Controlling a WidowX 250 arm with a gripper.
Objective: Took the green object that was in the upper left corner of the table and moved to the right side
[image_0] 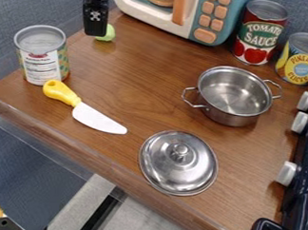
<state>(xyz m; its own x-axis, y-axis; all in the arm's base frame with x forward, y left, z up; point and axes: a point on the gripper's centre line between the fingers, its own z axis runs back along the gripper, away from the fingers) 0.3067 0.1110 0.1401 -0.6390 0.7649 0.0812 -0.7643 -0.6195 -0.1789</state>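
The gripper (96,30) is at the upper left of the wooden counter (142,81). Whether it is spread or closed cannot be determined. The green object (107,33) is at its lower right side, partly covered by it, near the counter's upper left edge; it rests on the wood. The placement appears chosen for a grasp from above, which would avoid the neighbouring items.

The patterned can (44,61) stands upright nearby, towards the left corner, on its flat base. The knife (96,116) lies flat for stability, yellow handle beside the can, blade pointing towards the lid (179,160). The lid rests knob up near the lower edge, apart from the pot (234,95), which is therefore uncovered. The pot sits upright towards the right side, and a rightward carry should be kept above its rim and handles. The toy microwave (207,19) stands along the upper edge; the tomato can (260,35) and the pineapple can (303,60) stand upright towards the upper right, beyond the pot.

As to pose, the arm enters at the top edge and hangs nearly vertical, gripper downwards, consistent with a pick-up being the step in hand.
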